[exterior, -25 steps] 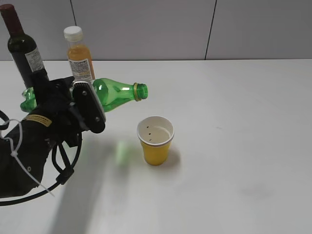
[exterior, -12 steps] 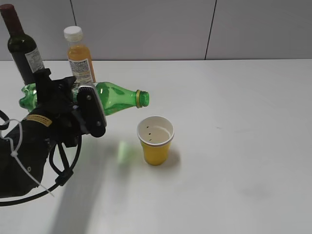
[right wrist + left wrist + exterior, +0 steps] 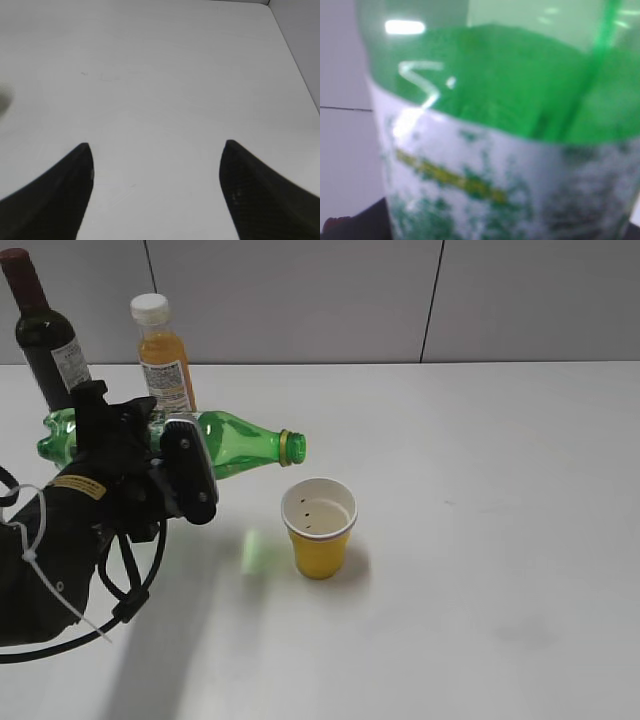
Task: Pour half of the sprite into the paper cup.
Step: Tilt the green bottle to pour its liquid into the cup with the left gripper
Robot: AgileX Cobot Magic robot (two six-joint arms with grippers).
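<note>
The sprite bottle (image 3: pixel 225 443) lies nearly horizontal at left of frame, above the table (image 3: pixel 480 540), mouth pointing right. The paper cup (image 3: pixel 319 527) stands at centre, below-right of the mouth. A wine bottle (image 3: pixel 45 335) and juice bottle (image 3: pixel 164 355) stand behind, upper left.

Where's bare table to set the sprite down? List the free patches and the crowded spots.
Free: the table right of the cup, and the strip in front of it. Crowded: back left, where wine bottle and juice bottle stand behind the left gripper holding the sprite.
</note>
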